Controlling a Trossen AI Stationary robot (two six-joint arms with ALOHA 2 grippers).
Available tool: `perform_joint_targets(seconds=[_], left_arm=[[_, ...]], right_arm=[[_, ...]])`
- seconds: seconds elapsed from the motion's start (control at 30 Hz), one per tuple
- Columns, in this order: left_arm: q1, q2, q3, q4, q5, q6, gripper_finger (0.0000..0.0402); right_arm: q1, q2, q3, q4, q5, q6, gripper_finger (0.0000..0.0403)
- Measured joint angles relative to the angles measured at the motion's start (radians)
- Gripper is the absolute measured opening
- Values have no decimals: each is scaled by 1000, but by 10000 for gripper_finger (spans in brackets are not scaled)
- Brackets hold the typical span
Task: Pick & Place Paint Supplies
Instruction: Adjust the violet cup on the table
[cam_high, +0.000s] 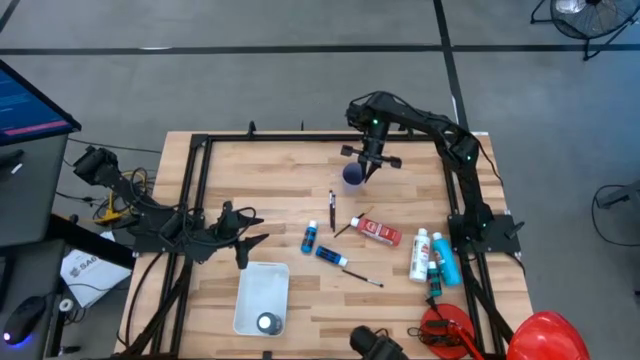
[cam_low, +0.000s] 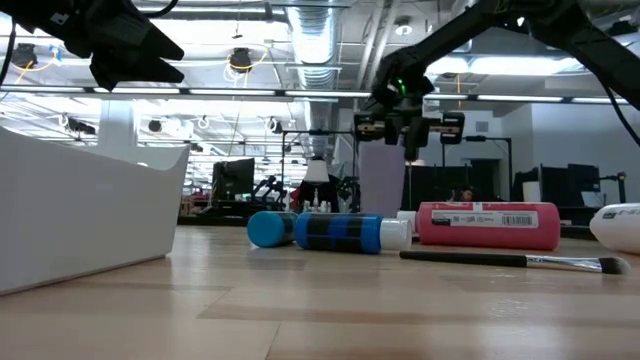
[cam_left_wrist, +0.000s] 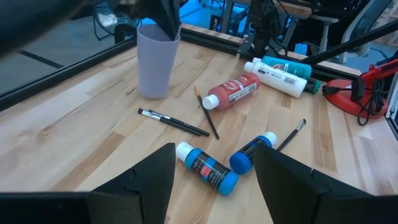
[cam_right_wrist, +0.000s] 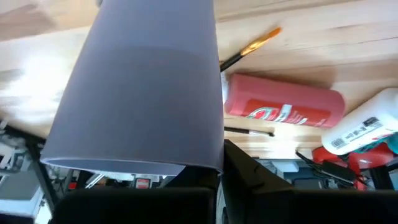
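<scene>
While the white bin (cam_high: 262, 297) sits nearest, at about seven o'clock on the table (cam_high: 210, 180) in the high view, the left gripper (cam_high: 243, 238) hangs just above its far end with its fingers apart and nothing between them. Toward the middle lie two blue paint bottles (cam_high: 310, 237), one pale and one dark (cam_high: 331, 256), close together, with a thin brush (cam_high: 364, 277) at five o'clock of them. A red bottle (cam_high: 379, 232) lies at three o'clock of the blue pair, another brush (cam_high: 353, 224) touching its near end. At four o'clock on the table, by the right arm's base, a white bottle (cam_high: 419, 254) and a teal bottle (cam_high: 444, 262) lie side by side. Farthest, at one o'clock, the right gripper (cam_high: 371, 160) is clamped on the rim of a lavender cup (cam_high: 353, 176), which stands upright.
</scene>
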Motion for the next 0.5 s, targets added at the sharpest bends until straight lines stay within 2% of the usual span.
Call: perform_joint_targets(seconds=[0.2,0.5], left_arm=[[0,0,0,0,-1,2,209],[6,0,0,3,-7,11,209]], right_arm=[[-15,-1,-82,-5,-40,-62,0],[-10,-1,-86,-3,-47,-87,5]])
